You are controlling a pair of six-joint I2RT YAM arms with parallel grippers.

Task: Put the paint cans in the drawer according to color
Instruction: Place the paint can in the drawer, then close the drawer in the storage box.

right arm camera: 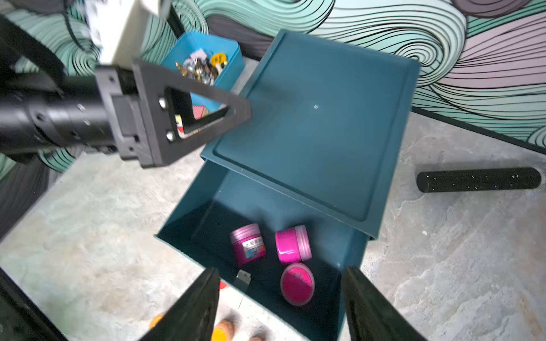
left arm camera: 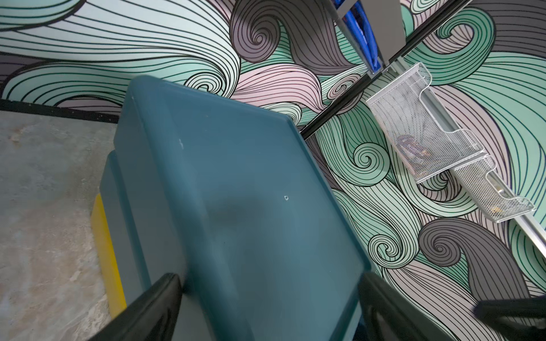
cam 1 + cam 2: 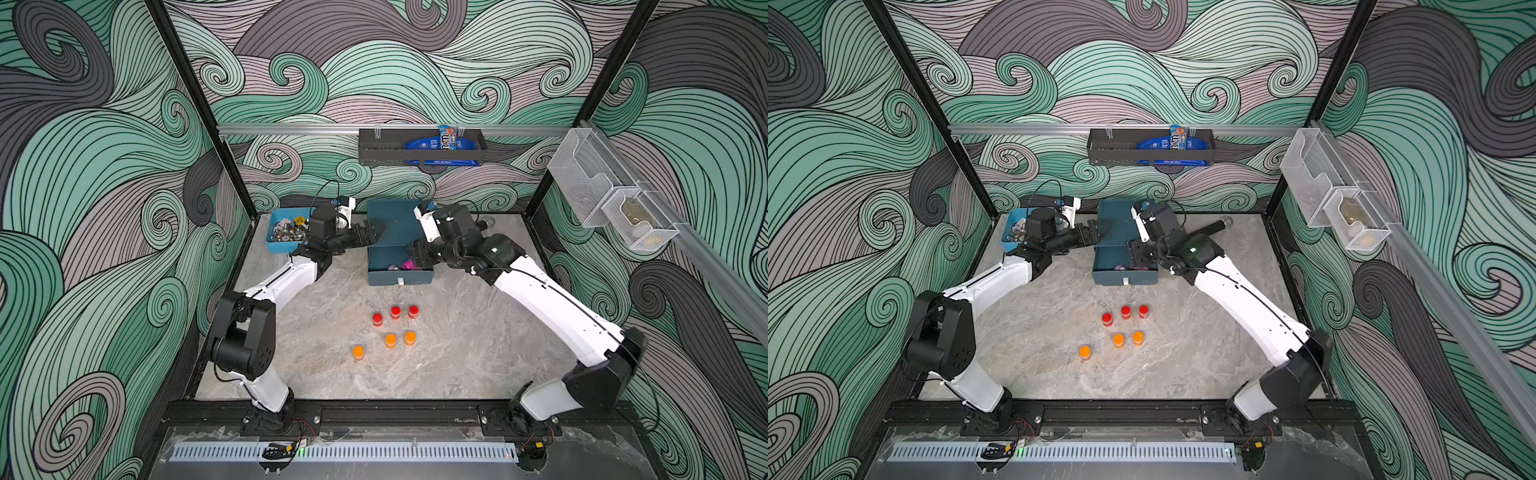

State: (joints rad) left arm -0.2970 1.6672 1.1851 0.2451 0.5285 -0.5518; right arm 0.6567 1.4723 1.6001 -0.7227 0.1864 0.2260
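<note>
Between the parted, empty fingers of the right gripper, straight below: three magenta paint cans inside the pulled-out drawer. Farther out, frontward: red paint cans and orange paint cans upright on the table, nearer this arm. Left gripper spread wide at the chest top.

The walls on every side carry swirling wave paper in teal, grey and pale pink. The tabletop is grey marbled stone. A black shelf hangs from a silver rail on the far wall, and wire-mesh baskets hang on the right wall.
</note>
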